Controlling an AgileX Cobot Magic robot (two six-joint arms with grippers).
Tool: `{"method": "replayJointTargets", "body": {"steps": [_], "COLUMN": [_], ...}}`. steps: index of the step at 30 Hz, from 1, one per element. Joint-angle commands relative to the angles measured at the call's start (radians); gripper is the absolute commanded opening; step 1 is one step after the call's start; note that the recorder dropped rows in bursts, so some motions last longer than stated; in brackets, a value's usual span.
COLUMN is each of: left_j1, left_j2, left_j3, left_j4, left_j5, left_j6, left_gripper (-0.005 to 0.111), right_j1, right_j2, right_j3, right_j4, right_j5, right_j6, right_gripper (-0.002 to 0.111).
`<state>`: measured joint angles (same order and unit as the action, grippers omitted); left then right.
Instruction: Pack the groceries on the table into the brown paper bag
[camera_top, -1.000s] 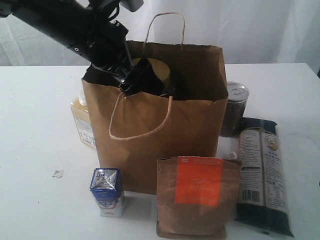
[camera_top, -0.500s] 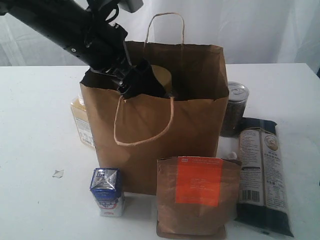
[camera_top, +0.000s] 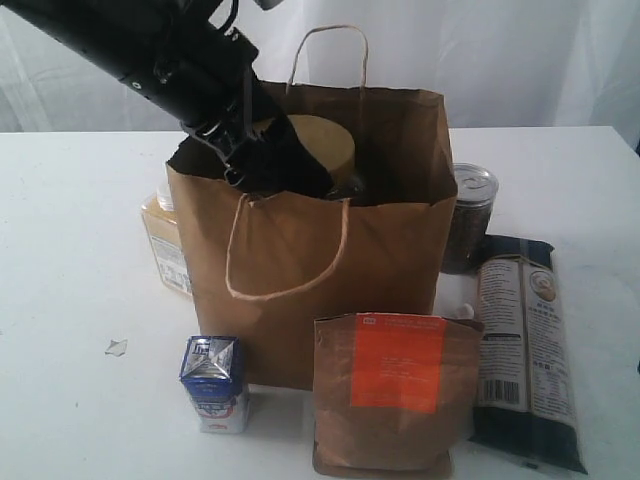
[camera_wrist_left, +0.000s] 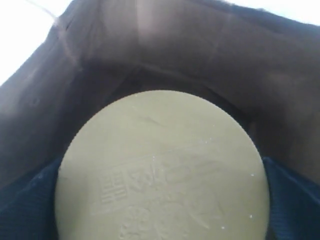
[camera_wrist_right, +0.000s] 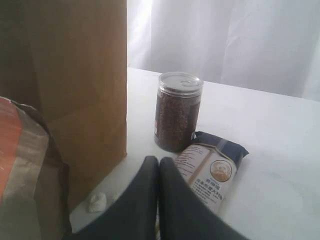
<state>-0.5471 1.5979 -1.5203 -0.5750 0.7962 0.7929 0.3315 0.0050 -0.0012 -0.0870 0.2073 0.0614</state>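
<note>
Left wrist view: clear jar with tan lid (camera_wrist_left: 162, 170) between open left fingers (camera_wrist_left: 25, 210), at mouth of brown paper bag (camera_top: 330, 260) on desk (camera_top: 60, 300). Right wrist view: holding right fingers (camera_wrist_right: 142, 200) together near long dark-blue noodle packet (camera_wrist_right: 210, 170).

Bright white curtain (camera_top: 530, 60) behind.
</note>
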Motion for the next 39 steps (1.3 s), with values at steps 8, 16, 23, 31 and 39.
{"method": "replayJointTargets", "body": {"steps": [8, 16, 23, 31, 39], "left_j1": [0.007, 0.005, 0.005, 0.005, 0.005], "left_j2": [-0.025, -0.025, -0.025, -0.025, -0.025], "left_j3": [-0.027, -0.027, -0.027, -0.027, -0.027], "left_j4": [-0.051, -0.053, -0.059, -0.071, -0.073], "left_j5": [-0.01, -0.009, 0.017, 0.028, 0.027], "left_j6": [-0.015, -0.037, -0.042, -0.042, -0.038], "left_gripper": [0.105, 0.105, 0.105, 0.105, 0.105], "right_j1": [-0.004, -0.004, -0.004, -0.004, 0.002], "right_j2": [-0.005, -0.005, -0.005, -0.005, 0.249], "right_j3": [0.001, 0.001, 0.001, 0.001, -0.351], "right_j4": [-0.005, -0.005, 0.044, 0.167, 0.217], "right_j5": [-0.006, -0.006, -0.127, -0.575, -0.175], "right_j6": [0.003, 0.029, 0.077, 0.347, 0.298], "right_gripper": [0.0, 0.0, 0.0, 0.0, 0.0]}}
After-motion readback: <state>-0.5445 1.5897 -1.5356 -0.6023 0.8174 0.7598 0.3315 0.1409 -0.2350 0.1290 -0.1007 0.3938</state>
